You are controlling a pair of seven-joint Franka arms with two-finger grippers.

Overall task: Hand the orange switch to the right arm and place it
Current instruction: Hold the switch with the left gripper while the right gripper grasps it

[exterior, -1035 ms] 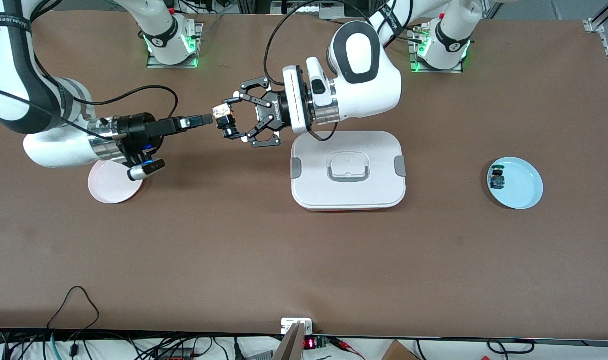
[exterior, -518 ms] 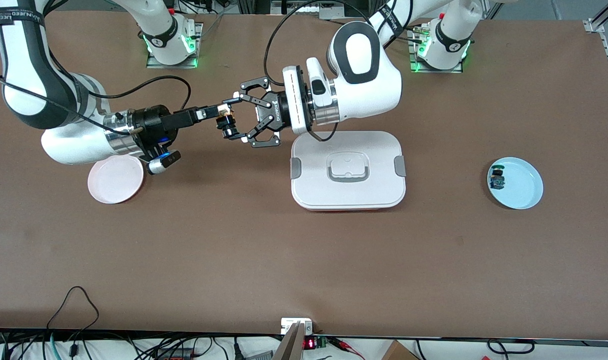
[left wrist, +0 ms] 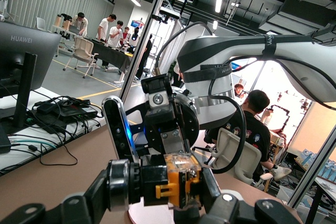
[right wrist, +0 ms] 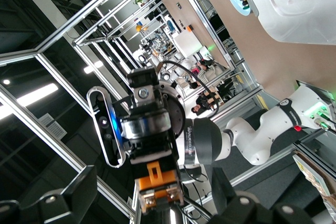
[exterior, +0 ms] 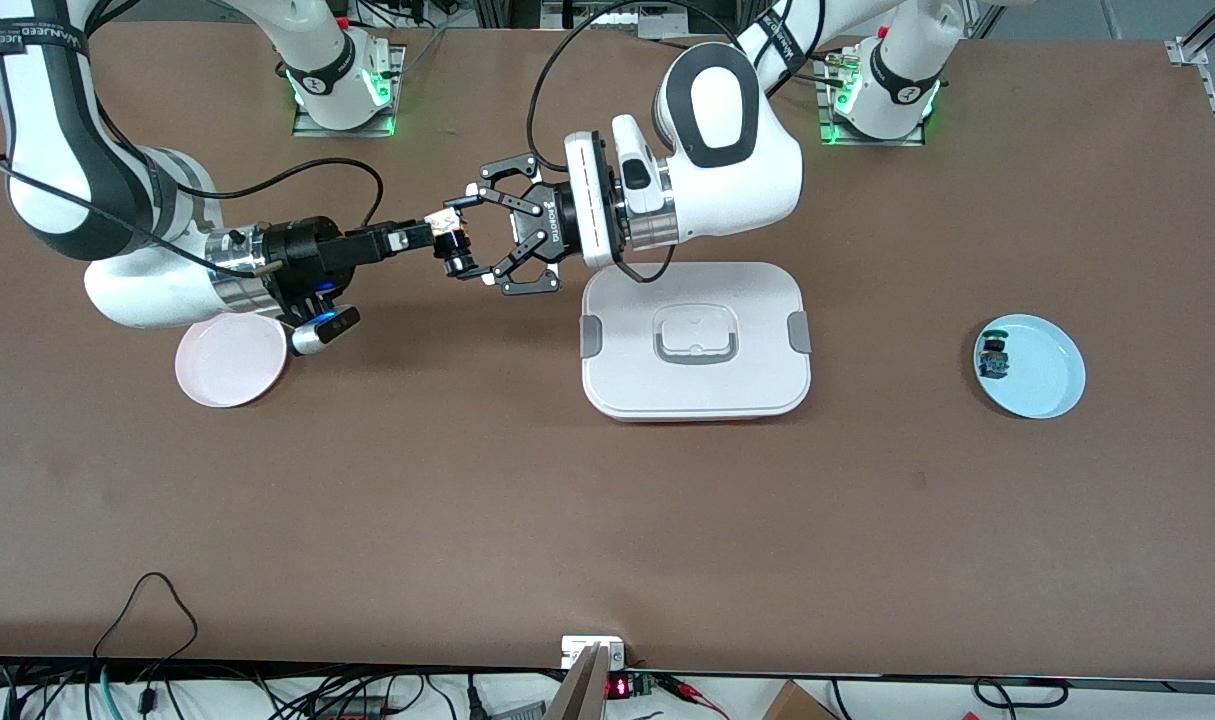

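We saw the left arm's black two-finger linkage gripper (exterior: 472, 237) held level in the air over bare brown tabletop, its fingers spread around the tiny black cylindrical push-button switch with an orange cap (exterior: 454, 250). The right arm's black gripper (exterior: 429, 234) met it head-on from the right arm's end of the table, and its narrow fingertips sat wide open on either side of the switch; they had not clamped it. In the left wrist view the orange switch (left wrist: 176, 184) lay between the left gripper's black fingers (left wrist: 212, 195), with the right gripper's body directly facing the camera. In the front view the switch's long axis seemed to run roughly toward the camera, though it was too small for us to be sure.

Just beside the left gripper, nearer to the front camera, sat a white rectangular lidded container with grey clips (exterior: 695, 340). A pale pink round plate (exterior: 229, 362) lay under the right arm's wrist. Well apart, toward the left arm's end, a light blue round plate (exterior: 1042, 375) held a small green-topped switch with a blue body (exterior: 993, 356).
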